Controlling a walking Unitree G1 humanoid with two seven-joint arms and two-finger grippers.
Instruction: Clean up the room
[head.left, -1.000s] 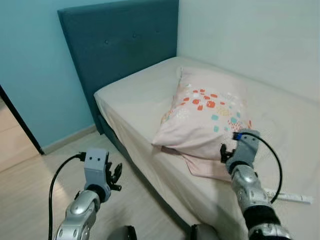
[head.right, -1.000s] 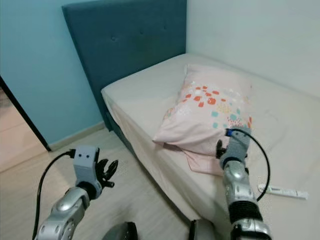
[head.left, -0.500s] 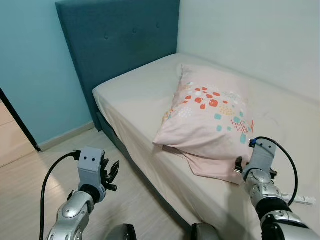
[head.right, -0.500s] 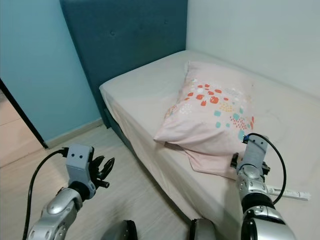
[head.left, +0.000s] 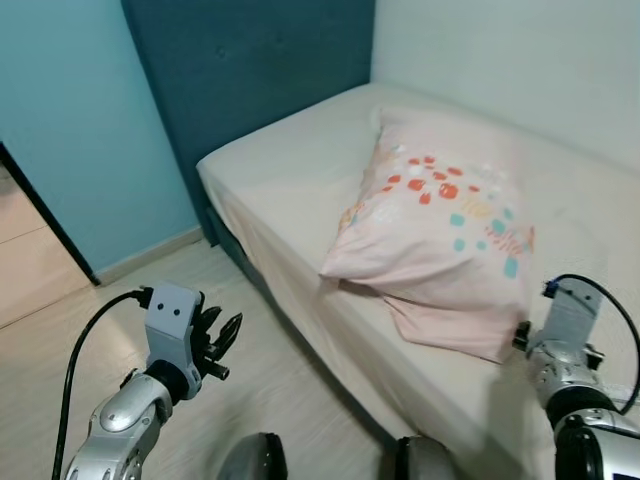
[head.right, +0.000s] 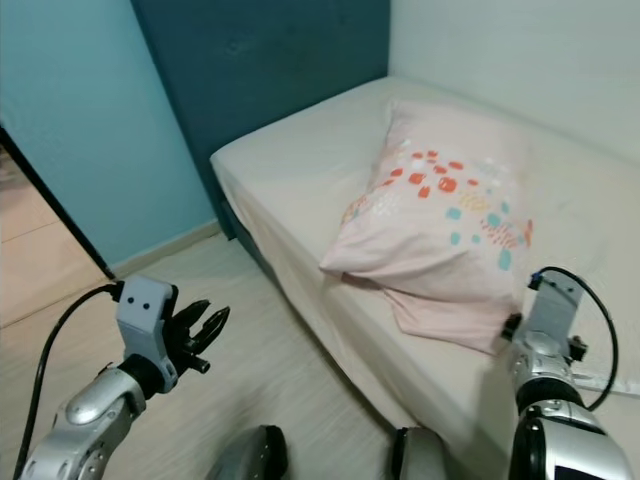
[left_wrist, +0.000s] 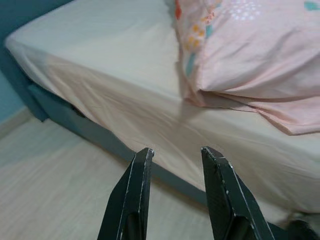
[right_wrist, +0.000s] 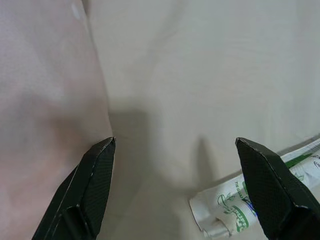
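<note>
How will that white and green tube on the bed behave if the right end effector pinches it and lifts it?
The tube looks flat and crimped, so it will probably be light and bend or squash rather than stay stiff. Its printed skin looks smooth, so it may slip. It lies flat on the soft sheet, so it seems unlikely to roll. The right end effector is open above it.

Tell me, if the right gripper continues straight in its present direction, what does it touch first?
Probably the bare bed sheet: the open right gripper points at it, between the pillow and the toothpaste tube. Depth is uncertain.

Beige-sheeted bed (head.left: 280, 190) with a patterned pink pillow (head.left: 450, 235) and a white-green tube (right_wrist: 260, 200) directly on it.
</note>
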